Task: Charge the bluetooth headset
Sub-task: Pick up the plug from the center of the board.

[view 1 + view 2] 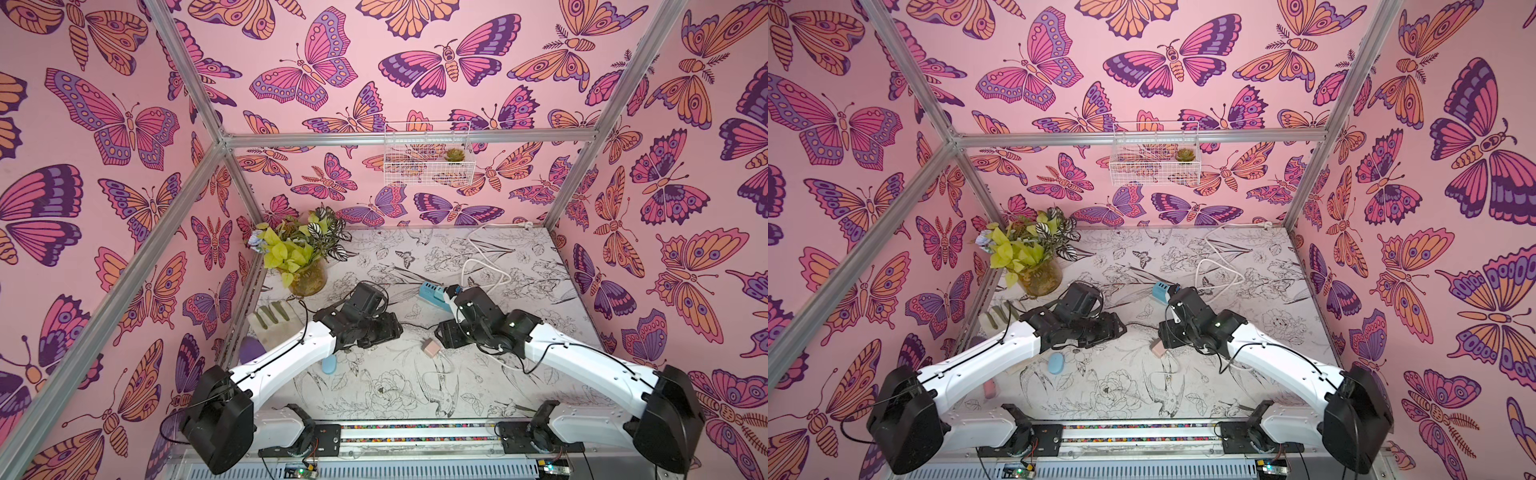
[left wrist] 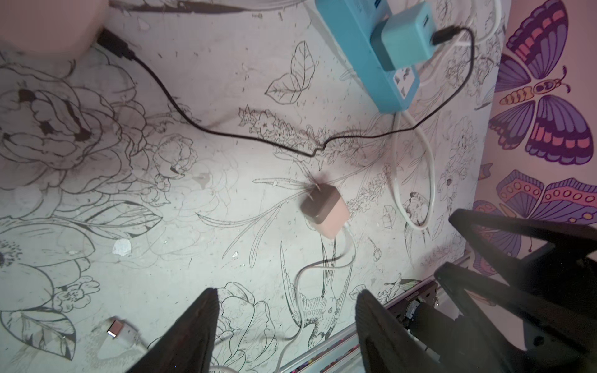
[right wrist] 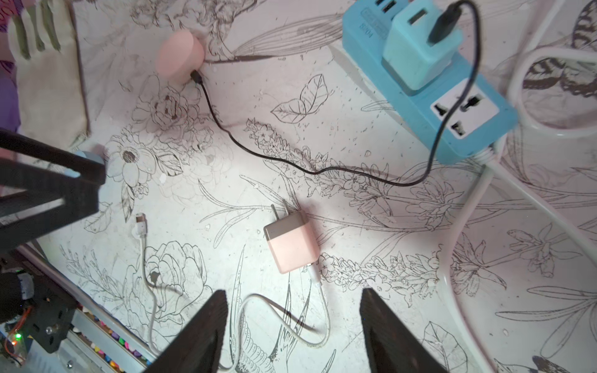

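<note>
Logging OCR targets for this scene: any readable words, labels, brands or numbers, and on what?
Printed label on the blue power strip, beside its USB ports: characters are there, but too small and blurred to read.
On the teal adapter, pink adapter and pink case: no text visible.

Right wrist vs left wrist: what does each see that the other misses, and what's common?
Only right wrist: the striped glove, and the round pink case whole. Only left wrist: whole wall butterflies; the case is just a blurred corner. Both: blue power strip, teal adapter plugged into it, black cable from adapter to case, loose pink charger, white cable.
</note>
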### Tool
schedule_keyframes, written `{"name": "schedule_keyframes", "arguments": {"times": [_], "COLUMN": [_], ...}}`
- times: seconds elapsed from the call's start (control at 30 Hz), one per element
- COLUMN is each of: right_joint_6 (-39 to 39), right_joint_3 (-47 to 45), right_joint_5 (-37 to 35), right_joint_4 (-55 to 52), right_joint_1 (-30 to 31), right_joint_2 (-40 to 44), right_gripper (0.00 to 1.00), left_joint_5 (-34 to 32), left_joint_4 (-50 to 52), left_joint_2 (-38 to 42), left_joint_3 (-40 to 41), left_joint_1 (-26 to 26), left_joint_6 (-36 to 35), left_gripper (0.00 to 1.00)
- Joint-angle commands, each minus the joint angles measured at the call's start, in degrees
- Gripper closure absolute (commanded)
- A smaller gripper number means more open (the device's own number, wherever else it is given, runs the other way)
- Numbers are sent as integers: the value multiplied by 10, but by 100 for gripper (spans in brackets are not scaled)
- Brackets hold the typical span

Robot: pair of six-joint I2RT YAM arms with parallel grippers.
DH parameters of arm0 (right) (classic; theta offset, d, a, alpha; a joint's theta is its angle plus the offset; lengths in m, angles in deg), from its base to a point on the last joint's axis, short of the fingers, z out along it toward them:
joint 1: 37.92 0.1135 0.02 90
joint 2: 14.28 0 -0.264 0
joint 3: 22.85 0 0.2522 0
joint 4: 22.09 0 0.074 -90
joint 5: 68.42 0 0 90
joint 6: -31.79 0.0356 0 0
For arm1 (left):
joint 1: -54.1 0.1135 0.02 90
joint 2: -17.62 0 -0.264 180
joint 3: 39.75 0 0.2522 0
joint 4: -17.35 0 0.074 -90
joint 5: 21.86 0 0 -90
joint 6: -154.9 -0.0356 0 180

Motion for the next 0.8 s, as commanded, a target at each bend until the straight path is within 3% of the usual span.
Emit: {"name": "schedule_keyframes", "arguments": {"times": [0.0,0.4,0.77], "right_joint_6": [-33,-67,-79], "right_joint_3": [34,79,115], "right_joint_5": [34,44,46], "right_joint_4": [-63,-83,-85], "right_joint_1": [-3,-3,6], "right_joint_2": [-47,-191,-252], "right_gripper": [33,33,33], "left_joint_5": [-19,-9,4], "left_joint_4": [-1,-46,-79], "left_joint_2": [35,60,37], "left_joint_3": [33,99,112], "left_joint_1": [-5,-7,-7], "left_joint_6": [-1,24,35], "left_gripper": [31,30,30]}}
